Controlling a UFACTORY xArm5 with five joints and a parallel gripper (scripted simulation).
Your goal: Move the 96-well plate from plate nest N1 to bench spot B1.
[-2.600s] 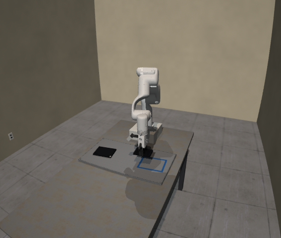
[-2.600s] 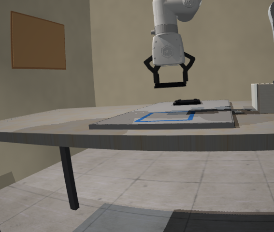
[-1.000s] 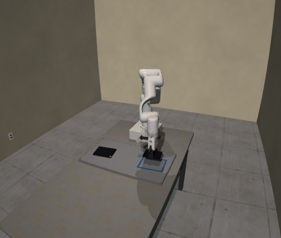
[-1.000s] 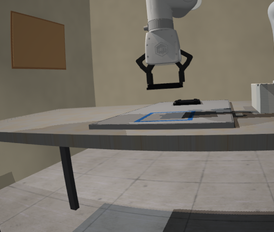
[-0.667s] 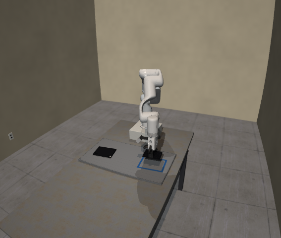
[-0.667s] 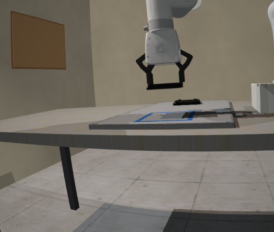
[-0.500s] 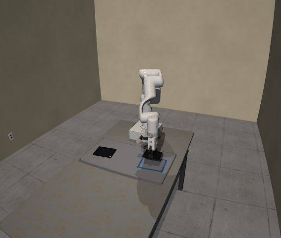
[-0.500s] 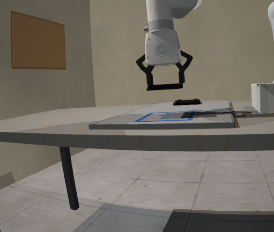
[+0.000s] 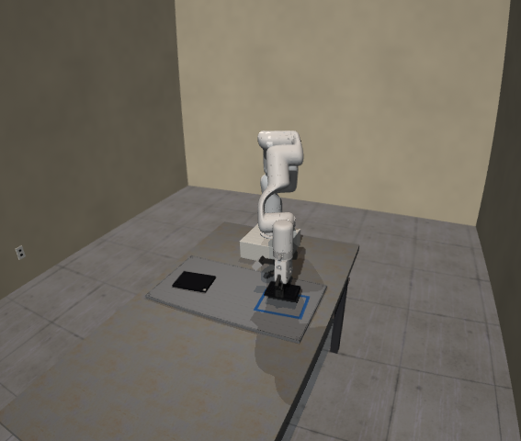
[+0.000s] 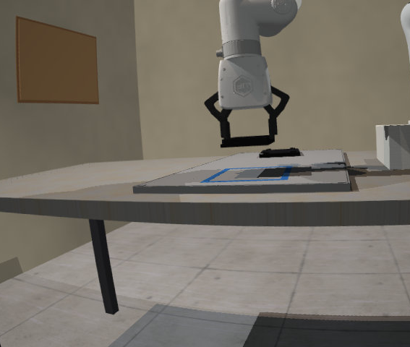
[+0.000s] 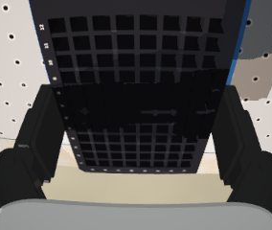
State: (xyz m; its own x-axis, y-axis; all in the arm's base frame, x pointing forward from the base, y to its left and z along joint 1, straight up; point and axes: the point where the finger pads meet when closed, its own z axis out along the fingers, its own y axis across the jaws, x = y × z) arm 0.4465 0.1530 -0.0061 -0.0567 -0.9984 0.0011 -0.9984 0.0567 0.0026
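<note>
My gripper (image 10: pixel 246 136) is shut on the black 96-well plate (image 10: pixel 246 140) and holds it level in the air, well above the grey deck (image 10: pixel 249 175). In the wrist view the plate (image 11: pixel 138 73) fills the frame, wells up, clamped across its width by both black fingers. In the top view the plate (image 9: pixel 285 290) hangs over the outline's far edge (image 9: pixel 281 305). The black plate nest N1 (image 9: pixel 194 281) sits at the deck's left end.
The arm's white base block (image 10: pixel 403 145) stands on the table behind the deck's right end. The nest also shows as a low black frame (image 10: pixel 279 152) at the deck's far side. The table edge (image 10: pixel 205 212) runs close in front of the deck.
</note>
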